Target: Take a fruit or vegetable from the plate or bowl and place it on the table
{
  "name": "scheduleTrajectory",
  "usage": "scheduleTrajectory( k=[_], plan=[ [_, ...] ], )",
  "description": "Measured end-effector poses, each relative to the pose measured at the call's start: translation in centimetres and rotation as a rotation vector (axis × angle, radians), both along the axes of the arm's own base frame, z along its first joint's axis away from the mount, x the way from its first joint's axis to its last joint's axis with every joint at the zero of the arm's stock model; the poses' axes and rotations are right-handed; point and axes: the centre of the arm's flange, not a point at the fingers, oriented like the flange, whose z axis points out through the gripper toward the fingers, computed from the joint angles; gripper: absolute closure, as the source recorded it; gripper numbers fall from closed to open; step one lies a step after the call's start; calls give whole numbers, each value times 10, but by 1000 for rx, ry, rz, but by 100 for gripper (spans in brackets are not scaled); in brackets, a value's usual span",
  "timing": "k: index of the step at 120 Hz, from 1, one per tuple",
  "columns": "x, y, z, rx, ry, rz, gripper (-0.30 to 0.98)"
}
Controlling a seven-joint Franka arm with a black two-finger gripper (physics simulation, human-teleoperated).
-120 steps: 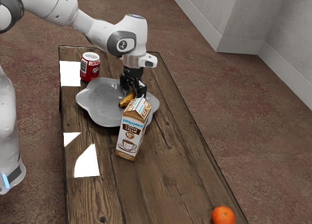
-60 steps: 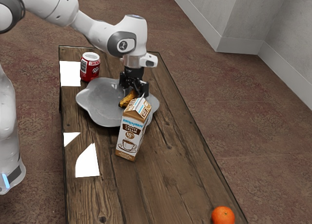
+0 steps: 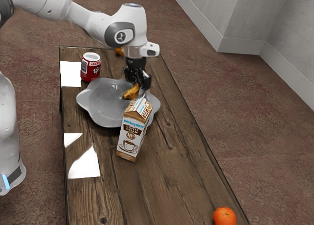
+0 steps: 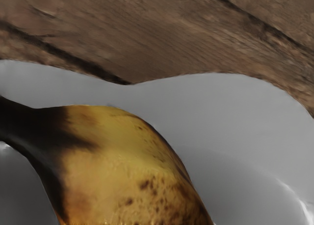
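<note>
Spreading beneath everything, the dark-grained wooden table carries a smooth, wavy-rimmed grey plate. A gable-topped coffee cream carton stands just beside the plate's rim. Over the plate hangs the black gripper, its fingers apparently pinching the banana. That curved, brown-speckled yellow fruit lies directly below the palm, its long axis slanting toward the carton's side; the sideways carry probably needs more height to clear rim and carton.

On tbl, can behind plate toward ext. view's L, carton in front, orange near R corner.
</note>
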Motion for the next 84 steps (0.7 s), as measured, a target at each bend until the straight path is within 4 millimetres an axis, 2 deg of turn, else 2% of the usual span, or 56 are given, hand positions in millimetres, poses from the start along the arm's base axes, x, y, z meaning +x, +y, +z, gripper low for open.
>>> scheduleTrajectory(
  k=[17, 29, 37, 44, 46, 56, 67, 71, 76, 84],
  plan=[
    [23, 18, 65, 89, -111, 1, 55],
    [89, 53, 114, 203, -186, 14, 55],
    [123, 69, 127, 257, -214, 17, 56],
    [136, 74, 131, 281, -223, 12, 56],
    [138, 74, 131, 285, -224, 9, 52],
    [144, 72, 130, 294, -227, -8, 29],
    [141, 75, 132, 298, -229, -12, 15],
    [132, 74, 140, 290, -239, -1, 12],
    [113, 67, 160, 246, -276, 47, 9],
    [75, 45, 196, 128, -308, 180, 5]
  ],
)
